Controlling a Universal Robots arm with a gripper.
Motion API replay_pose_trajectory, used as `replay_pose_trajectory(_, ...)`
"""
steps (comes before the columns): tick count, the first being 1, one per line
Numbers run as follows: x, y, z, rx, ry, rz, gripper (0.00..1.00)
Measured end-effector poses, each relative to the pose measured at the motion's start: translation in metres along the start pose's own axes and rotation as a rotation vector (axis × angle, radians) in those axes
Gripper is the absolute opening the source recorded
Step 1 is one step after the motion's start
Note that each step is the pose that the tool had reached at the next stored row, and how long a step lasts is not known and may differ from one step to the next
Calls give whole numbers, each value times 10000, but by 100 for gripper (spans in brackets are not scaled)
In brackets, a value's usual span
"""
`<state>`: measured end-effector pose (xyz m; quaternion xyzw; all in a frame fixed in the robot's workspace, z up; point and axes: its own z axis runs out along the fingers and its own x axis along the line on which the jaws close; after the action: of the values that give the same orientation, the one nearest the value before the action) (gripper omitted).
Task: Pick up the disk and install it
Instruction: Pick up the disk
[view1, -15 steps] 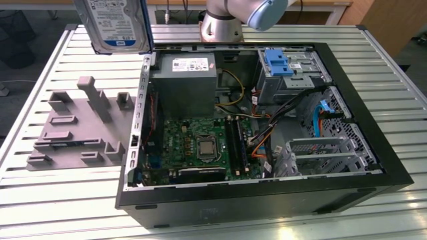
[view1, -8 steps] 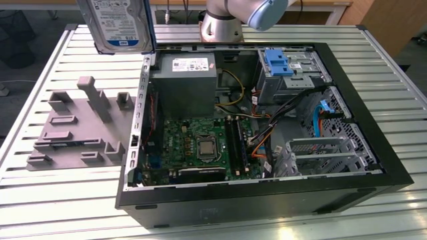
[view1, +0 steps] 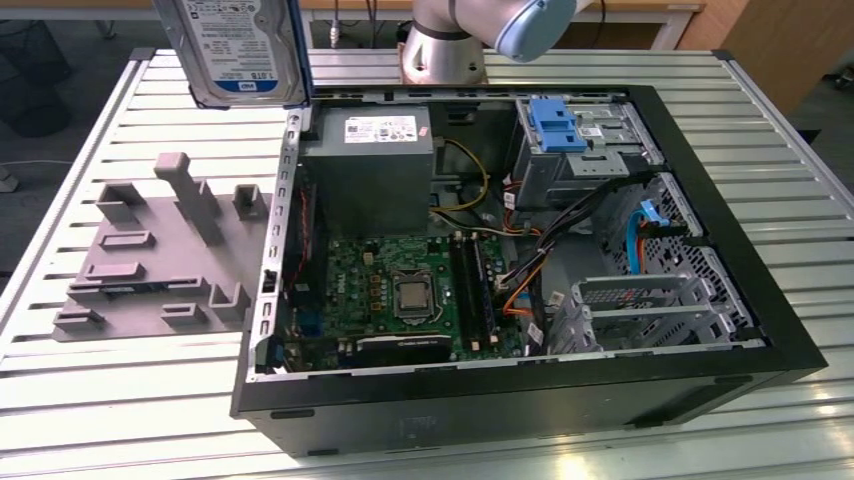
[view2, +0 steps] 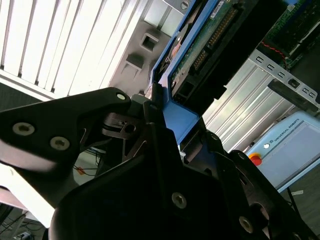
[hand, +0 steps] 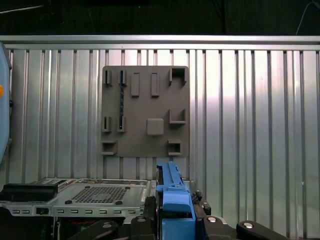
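Clenching the disk (view1: 240, 50) by its blue rail in the gripper (view2: 175, 122), hanging clear above the table (view1: 80, 120) beside the case (view1: 534, 400) rim, blue-and-white label showing.

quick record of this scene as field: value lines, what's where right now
hand: shut on the disk's blue rail
disk: held in the air, label showing, at the exterior view's upper left
computer case: open, lying on the table
grey plate: on the table, beside the case on the exterior view's left
blue bracket: inside the case, in a metal bay
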<state>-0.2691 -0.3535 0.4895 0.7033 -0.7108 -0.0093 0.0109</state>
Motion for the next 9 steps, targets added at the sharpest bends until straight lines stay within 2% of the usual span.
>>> replay_pose_trajectory(9, 0, -2, 0, -1, 0, 1, 37)
